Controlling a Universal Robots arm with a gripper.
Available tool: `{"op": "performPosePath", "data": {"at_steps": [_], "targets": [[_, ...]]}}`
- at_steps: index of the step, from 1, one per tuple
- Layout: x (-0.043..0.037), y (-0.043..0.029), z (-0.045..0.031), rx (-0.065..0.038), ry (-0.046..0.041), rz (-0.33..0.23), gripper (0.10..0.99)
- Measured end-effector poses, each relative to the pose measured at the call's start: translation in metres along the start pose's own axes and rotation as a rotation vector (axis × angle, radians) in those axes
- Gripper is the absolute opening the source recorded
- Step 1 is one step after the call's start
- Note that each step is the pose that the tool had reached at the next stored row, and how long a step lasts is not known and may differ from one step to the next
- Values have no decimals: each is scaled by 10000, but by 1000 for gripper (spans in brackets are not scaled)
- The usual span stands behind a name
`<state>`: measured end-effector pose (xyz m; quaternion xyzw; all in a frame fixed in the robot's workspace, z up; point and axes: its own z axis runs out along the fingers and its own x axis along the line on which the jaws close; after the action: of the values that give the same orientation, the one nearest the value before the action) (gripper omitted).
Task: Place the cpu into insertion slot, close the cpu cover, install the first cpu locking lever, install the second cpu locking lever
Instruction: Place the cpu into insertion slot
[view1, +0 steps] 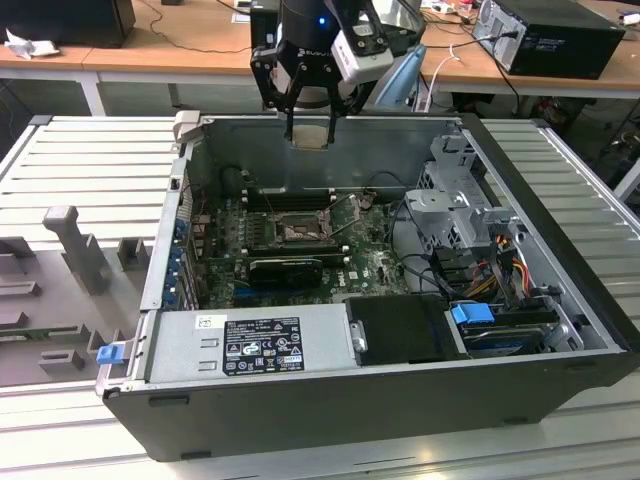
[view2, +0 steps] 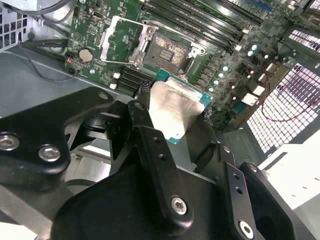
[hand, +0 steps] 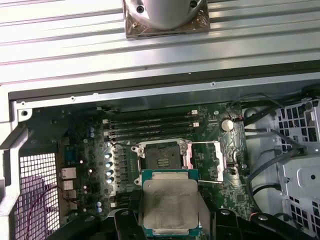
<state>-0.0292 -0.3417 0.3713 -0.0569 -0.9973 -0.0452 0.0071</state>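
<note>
Colour-wise: cpu (hand: 170, 202) has a dull silver face with a teal-green edge, motherboard (view1: 375, 265) is green, gripper (view1: 311, 130) black, case (view1: 400, 400) dark grey, drive tab (view1: 472, 313) bright blue, ribbed table (view1: 80, 160) pale grey stripes.

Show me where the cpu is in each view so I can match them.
Exterior view: cpu held over the back wall of the computer case, well above the insertion slot.
Second wrist view: cpu held close to camera, insertion slot beyond it.
First wrist view: cpu face-on, insertion slot just beyond.
Shared landmark: the insertion slot.
</note>
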Motion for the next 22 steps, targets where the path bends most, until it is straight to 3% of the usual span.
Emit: {"op": "performPosePath", "data": {"at_steps": [22], "targets": [[0, 0, 4, -10, -45, 498, 529]]}}
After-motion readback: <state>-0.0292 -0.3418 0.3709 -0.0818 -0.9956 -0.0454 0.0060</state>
